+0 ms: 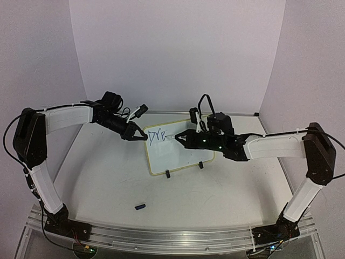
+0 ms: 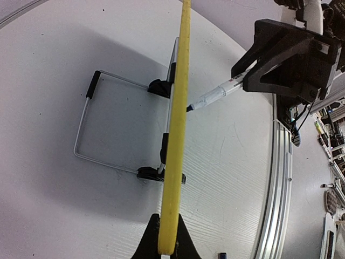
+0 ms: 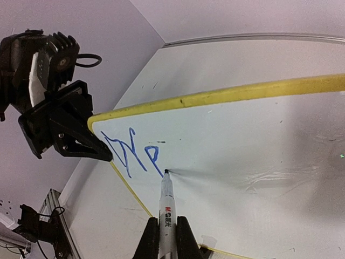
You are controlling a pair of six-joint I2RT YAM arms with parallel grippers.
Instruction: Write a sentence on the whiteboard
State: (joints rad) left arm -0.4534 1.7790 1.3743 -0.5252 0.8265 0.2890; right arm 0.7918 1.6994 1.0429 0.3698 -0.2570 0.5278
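Observation:
The whiteboard (image 1: 180, 154) stands tilted on its black clip feet at the table's middle, its yellow frame edge-on in the left wrist view (image 2: 178, 135). My left gripper (image 1: 141, 135) is shut on the board's upper left corner (image 2: 167, 245). My right gripper (image 3: 167, 237) is shut on a white marker (image 3: 167, 208), also seen from the left wrist (image 2: 213, 97). The marker's tip touches the board just right of the blue strokes. Of the sentence (image 3: 132, 151), only two or three blue letters show at the board's top left (image 1: 156, 135).
A small dark marker cap (image 1: 140, 205) lies on the table in front of the board. A wire stand (image 2: 86, 124) props the board from behind. An aluminium rail (image 1: 172, 237) runs along the near edge. Walls close in the back and sides.

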